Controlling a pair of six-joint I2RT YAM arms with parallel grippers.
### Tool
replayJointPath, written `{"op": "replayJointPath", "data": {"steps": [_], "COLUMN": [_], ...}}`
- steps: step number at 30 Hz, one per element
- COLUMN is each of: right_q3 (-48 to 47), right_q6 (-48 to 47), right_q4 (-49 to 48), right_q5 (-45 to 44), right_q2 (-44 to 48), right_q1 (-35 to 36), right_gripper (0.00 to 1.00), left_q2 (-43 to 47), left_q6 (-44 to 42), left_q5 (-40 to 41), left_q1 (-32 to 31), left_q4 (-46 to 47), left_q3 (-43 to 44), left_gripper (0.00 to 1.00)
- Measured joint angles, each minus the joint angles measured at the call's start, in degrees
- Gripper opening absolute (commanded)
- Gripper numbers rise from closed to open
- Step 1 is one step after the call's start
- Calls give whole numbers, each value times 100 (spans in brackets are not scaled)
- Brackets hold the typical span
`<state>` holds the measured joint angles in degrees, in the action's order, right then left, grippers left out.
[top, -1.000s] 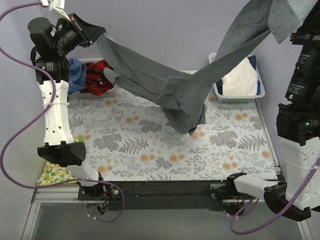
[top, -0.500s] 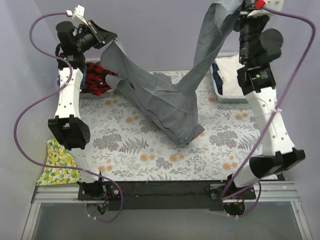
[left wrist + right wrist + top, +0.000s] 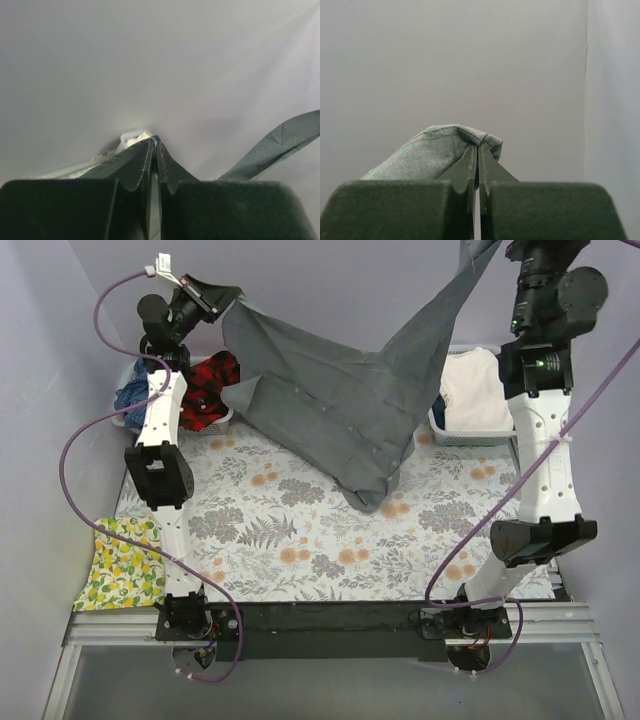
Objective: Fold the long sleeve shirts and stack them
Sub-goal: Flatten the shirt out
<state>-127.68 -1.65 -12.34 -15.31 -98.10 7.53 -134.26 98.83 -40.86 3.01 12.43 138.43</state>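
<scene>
left tool (image 3: 154,147), right tool (image 3: 478,152) pinching grey shirt (image 3: 330,410); white label (image 3: 133,139) unreadable

The counter (image 3: 300,585) is spread with a grey-and-orange fern-print cover (image 3: 260,530). At its far left corner sits a basket (image 3: 226,418) holding a red-black plaid shirt (image 3: 205,390) and a blue checked shirt (image 3: 130,400). At the far right a white basket (image 3: 470,432) holds a white cloth (image 3: 475,390). A yellow lemon-print cloth (image 3: 120,565) lies at the near left edge. The grey shirt (image 3: 340,410) hangs down to the cover; whether it touches cannot be told.
</scene>
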Motion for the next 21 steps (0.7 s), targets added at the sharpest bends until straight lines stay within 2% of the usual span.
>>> {"op": "replayJointPath", "data": {"steps": [4, 8, 12, 15, 21], "right_q3": [160, 1364, 3414, 4966, 7117], "right_q6": [17, 22, 282, 568, 1558], "right_q4": [-365, -647, -761, -417, 1843], "right_q5": [223, 378, 474, 426, 258], "right_q2": [660, 1880, 3405, 4448, 5827], "right_q1": [-42, -46, -44, -44, -44], "right_gripper": [1, 1, 1, 1, 1], "left_q2": [452, 1609, 3195, 4347, 5788], "left_q6": [192, 105, -332, -920, -1943], "left_q5": [-87, -481, -898, -1080, -737], "left_q1": [103, 177, 181, 142, 33], "left_q4": [721, 988, 872, 264, -1163], "left_q3": [31, -1091, -3176, -4881, -8059], "left_gripper": [0, 0, 0, 0, 0]}}
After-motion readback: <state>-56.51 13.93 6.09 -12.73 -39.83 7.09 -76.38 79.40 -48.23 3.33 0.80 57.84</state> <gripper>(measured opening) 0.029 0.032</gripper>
